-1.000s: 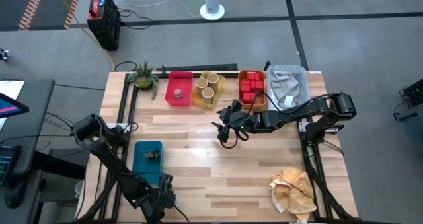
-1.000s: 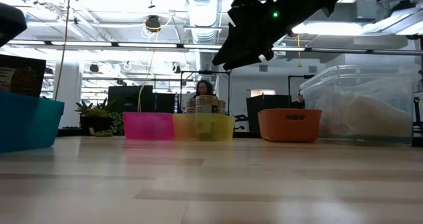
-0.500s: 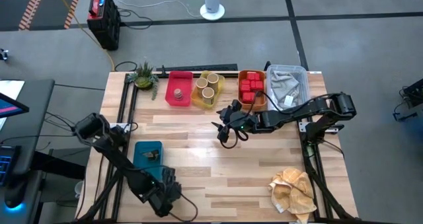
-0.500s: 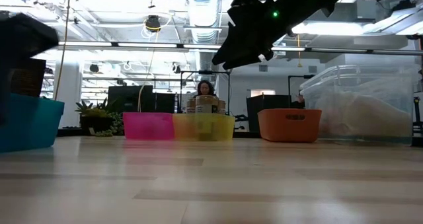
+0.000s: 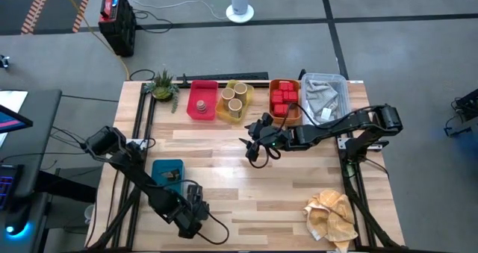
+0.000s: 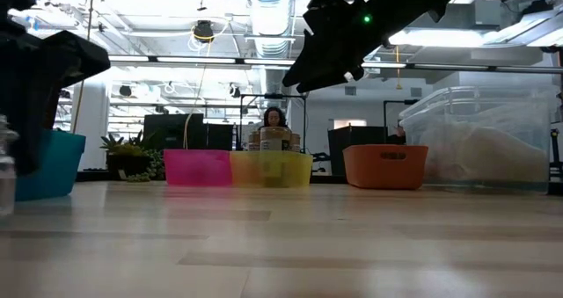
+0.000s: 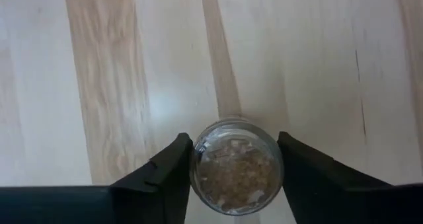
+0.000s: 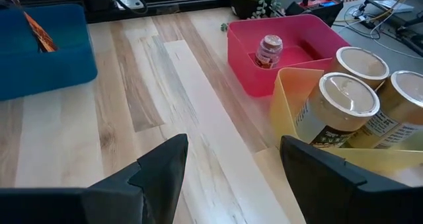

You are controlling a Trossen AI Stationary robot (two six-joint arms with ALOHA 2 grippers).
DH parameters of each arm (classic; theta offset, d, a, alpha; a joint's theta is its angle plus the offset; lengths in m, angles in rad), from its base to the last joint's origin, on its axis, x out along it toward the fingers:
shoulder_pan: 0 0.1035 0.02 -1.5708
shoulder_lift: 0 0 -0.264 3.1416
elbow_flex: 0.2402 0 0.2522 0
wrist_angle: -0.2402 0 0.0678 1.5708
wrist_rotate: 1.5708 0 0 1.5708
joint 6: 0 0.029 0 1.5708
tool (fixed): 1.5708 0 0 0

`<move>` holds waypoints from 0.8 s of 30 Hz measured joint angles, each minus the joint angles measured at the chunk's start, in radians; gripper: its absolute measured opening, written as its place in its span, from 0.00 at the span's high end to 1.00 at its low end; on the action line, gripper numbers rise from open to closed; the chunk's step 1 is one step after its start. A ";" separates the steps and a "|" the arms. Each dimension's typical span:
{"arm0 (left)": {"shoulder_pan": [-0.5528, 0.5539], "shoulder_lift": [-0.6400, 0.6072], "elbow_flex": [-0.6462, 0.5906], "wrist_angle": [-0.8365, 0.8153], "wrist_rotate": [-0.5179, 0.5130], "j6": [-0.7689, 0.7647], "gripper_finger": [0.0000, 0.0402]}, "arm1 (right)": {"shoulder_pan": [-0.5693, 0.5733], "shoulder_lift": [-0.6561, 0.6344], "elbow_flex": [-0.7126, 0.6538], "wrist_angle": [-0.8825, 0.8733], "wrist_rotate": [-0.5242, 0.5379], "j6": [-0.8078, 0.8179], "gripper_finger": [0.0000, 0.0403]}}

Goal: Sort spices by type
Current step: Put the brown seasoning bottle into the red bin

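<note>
Once our left gripper (image 7: 236, 168) swung back toward the blue tray (image 5: 158, 169), jaws pinching a little glass jar (image 7: 236, 166), that spice was collected; right gripper (image 8: 234, 161) hovered, jaws spread.

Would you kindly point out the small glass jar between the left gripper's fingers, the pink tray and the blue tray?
small glass jar (image 7: 236, 166), left wrist view, its round top.
pink tray (image 8: 310, 40), right wrist view, its far rim.
blue tray (image 5: 158, 168), high view, its floor.
</note>
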 joint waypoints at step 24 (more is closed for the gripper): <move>0.520 -0.342 -0.001 -0.251 -0.244 0.265 0.57 | 0.034 -0.234 0.000 -0.244 0.130 0.025 0.32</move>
